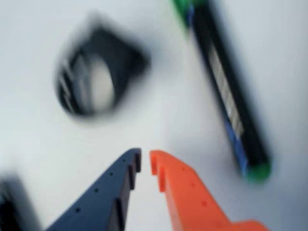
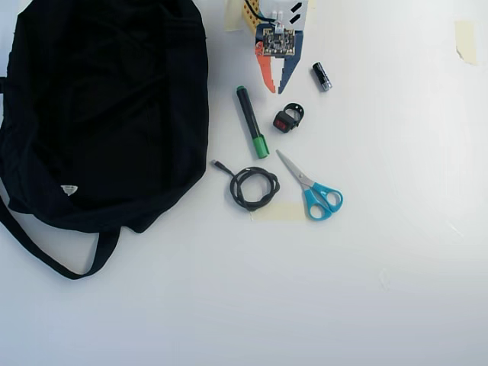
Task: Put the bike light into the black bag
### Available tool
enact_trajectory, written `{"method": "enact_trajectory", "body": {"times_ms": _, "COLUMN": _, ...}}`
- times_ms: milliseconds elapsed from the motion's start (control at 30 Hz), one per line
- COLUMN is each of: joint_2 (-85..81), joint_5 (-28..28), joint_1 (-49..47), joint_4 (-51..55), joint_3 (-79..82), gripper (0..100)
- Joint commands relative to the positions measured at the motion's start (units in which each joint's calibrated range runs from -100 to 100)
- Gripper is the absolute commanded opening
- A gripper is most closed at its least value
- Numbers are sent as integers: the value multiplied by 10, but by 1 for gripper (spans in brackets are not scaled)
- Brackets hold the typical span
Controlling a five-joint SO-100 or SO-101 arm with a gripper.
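Observation:
The bike light point(image 2: 288, 119) is a tiny black block with a red lens and a ring strap, lying on the white table. In the wrist view it point(image 1: 96, 77) is blurred, at the upper left, ahead of my fingertips. My gripper point(image 2: 274, 89) hangs just above and left of it in the overhead view and touches nothing. Its blue and orange fingers nearly meet, empty, in the wrist view point(image 1: 145, 161). The black bag point(image 2: 99, 114) lies far left, large and soft, with a white label and a long strap.
A black marker with green ends point(image 2: 252, 122) point(image 1: 226, 91) lies between the bag and the light. A small black cylinder point(image 2: 322, 76) sits right of the gripper. A coiled black cable point(image 2: 254, 187) and blue-handled scissors point(image 2: 316, 192) lie lower down. Tape strips mark the table.

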Motion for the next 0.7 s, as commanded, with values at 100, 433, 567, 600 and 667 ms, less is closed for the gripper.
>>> {"method": "enact_trajectory", "body": {"times_ms": 100, "joint_2": 261, "joint_5": -2, "joint_1": -56, "joint_4": -241, "joint_3": -249, "gripper": 2}}
{"method": "enact_trajectory", "body": {"times_ms": 433, "joint_2": 580, "joint_5": 4, "joint_1": -67, "joint_4": -417, "joint_3": -598, "gripper": 2}}
{"method": "enact_trajectory", "body": {"times_ms": 567, "joint_2": 700, "joint_5": 5, "joint_1": -66, "joint_4": -410, "joint_3": -753, "gripper": 2}}
{"method": "enact_trajectory", "body": {"times_ms": 600, "joint_2": 726, "joint_5": 5, "joint_1": -66, "joint_4": -410, "joint_3": -785, "gripper": 2}}
{"method": "enact_trajectory", "body": {"times_ms": 667, "joint_2": 771, "joint_5": 5, "joint_1": -66, "joint_4": -410, "joint_3": -841, "gripper": 2}}
